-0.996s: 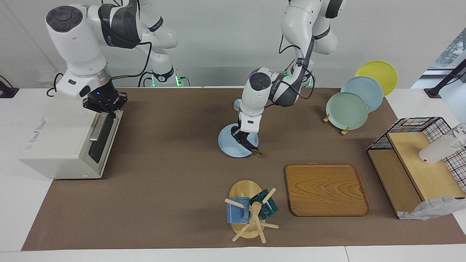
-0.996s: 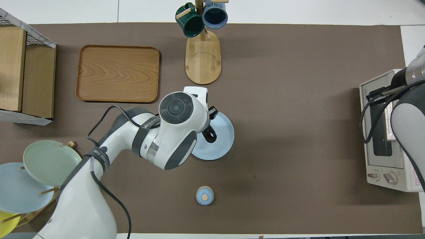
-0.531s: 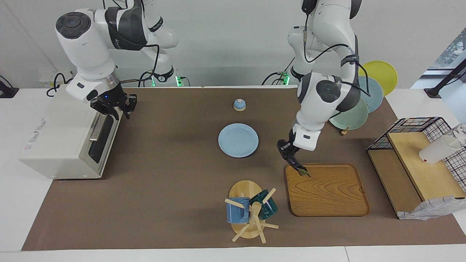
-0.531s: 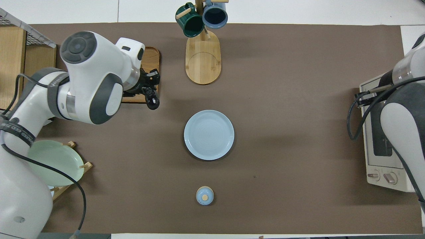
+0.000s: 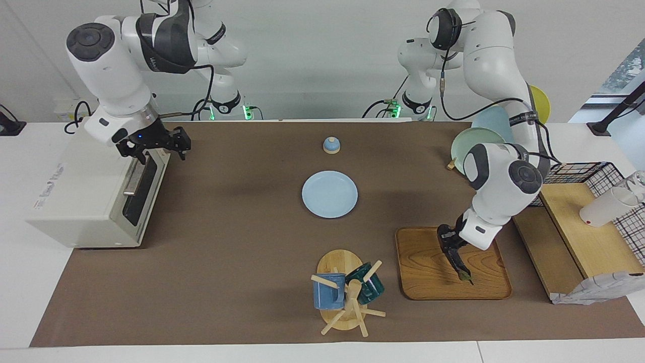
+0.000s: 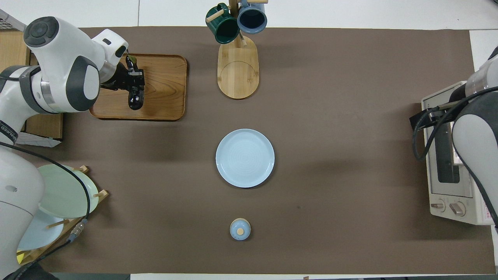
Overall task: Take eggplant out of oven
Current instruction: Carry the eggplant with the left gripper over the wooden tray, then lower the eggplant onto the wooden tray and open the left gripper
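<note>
The eggplant (image 5: 461,265) is dark and glossy with a greenish stem end, and my left gripper (image 5: 455,252) is shut on it. It hangs about level over the wooden tray (image 5: 428,272); I cannot tell whether the tip touches the tray. In the overhead view the left gripper (image 6: 131,79) holds the eggplant (image 6: 135,101) over the tray (image 6: 163,89). The cream-white oven (image 5: 85,196) stands at the right arm's end of the table with its dark glass door shut. My right gripper (image 5: 153,148) is open and empty over the oven's top front edge. The oven (image 6: 447,194) also shows in the overhead view.
A light blue plate (image 5: 329,194) lies mid-table, with a small blue knobbed lid (image 5: 331,145) nearer to the robots. A mug tree (image 5: 345,295) with two mugs stands beside the tray. A plate rack (image 5: 476,146) and a wire-and-wood shelf (image 5: 579,227) stand at the left arm's end.
My left gripper has carried the eggplant from over the blue plate to over the wooden tray. My right gripper has stayed over the oven's front edge.
</note>
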Motion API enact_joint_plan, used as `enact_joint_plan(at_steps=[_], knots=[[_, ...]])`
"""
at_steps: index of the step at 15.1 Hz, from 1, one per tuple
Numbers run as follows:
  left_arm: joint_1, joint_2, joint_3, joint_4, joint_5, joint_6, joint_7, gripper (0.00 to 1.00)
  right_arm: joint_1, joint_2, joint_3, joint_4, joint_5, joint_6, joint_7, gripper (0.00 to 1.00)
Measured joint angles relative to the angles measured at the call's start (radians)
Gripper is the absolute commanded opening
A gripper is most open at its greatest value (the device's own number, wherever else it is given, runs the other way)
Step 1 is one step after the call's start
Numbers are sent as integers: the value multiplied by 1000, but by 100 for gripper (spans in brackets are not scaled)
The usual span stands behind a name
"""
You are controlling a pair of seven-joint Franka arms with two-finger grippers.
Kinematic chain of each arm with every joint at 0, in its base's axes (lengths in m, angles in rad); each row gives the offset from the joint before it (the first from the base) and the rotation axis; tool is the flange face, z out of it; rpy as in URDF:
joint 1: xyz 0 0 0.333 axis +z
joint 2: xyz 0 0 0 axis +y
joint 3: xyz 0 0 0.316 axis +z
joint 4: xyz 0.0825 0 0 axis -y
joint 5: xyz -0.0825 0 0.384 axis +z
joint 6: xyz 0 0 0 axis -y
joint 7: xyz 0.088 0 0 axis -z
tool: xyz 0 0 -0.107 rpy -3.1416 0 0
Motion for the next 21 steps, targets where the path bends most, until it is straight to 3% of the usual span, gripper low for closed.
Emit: enact_joint_plan(at_steps=[7, 8, 9, 15, 21], knots=[[6, 26, -12, 5, 0, 47, 25, 0, 17, -32, -26, 37, 6, -59, 0, 100], [7, 26, -12, 5, 0, 48, 25, 78, 17, -49, -27, 27, 7, -69, 0, 100], [7, 26, -12, 5, 0, 48, 26, 100, 17, -67, -27, 13, 10, -71, 0, 100], [10, -9, -10, 15, 0, 45, 27, 100, 16, -89, -29, -14, 14, -71, 0, 100], [22, -195, 11, 20, 0, -116, 20, 100, 16, -89, -30, -9, 14, -70, 0, 100]])
